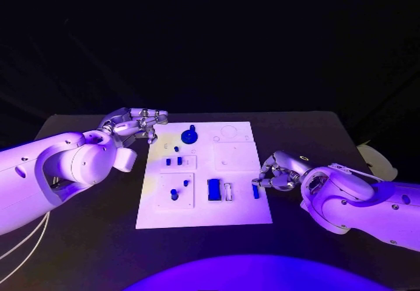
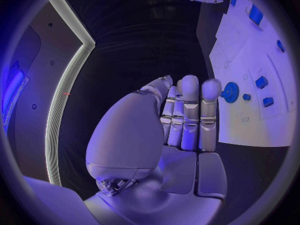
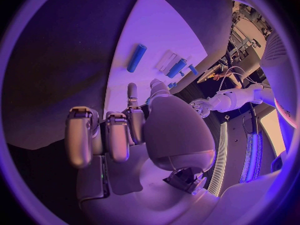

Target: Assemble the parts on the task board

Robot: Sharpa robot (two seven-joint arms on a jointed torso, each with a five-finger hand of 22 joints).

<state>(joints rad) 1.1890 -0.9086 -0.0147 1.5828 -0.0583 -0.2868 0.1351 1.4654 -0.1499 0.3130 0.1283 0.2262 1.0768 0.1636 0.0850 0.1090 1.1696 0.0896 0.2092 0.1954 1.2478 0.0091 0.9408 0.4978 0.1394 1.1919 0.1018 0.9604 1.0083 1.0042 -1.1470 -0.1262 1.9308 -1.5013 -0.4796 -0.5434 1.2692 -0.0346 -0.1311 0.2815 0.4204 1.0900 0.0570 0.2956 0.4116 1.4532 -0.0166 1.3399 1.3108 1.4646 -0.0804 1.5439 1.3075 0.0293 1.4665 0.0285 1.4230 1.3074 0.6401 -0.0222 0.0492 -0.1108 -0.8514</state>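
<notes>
The right hand (image 1: 277, 174) hovers at the right edge of the task board (image 1: 203, 212), its curled fingers bunched together, so whether they touch the slim blue peg (image 1: 255, 191) just beside them is hard to make out. It grips nothing visible. The left hand (image 1: 136, 124) sits at the board's far left corner, fingers straight and close together, empty, near the blue gear (image 1: 189, 136). A blue block (image 1: 213, 189) lies mid-board.

A robotics lab or demo booth is suggested: a black table (image 1: 87, 182) is set against a dark backdrop, a white task board (image 1: 203, 212) (with small blue parts (image 1: 213, 189)) is laid out, and cabled equipment (image 3: 240, 32) is seen nearby.
</notes>
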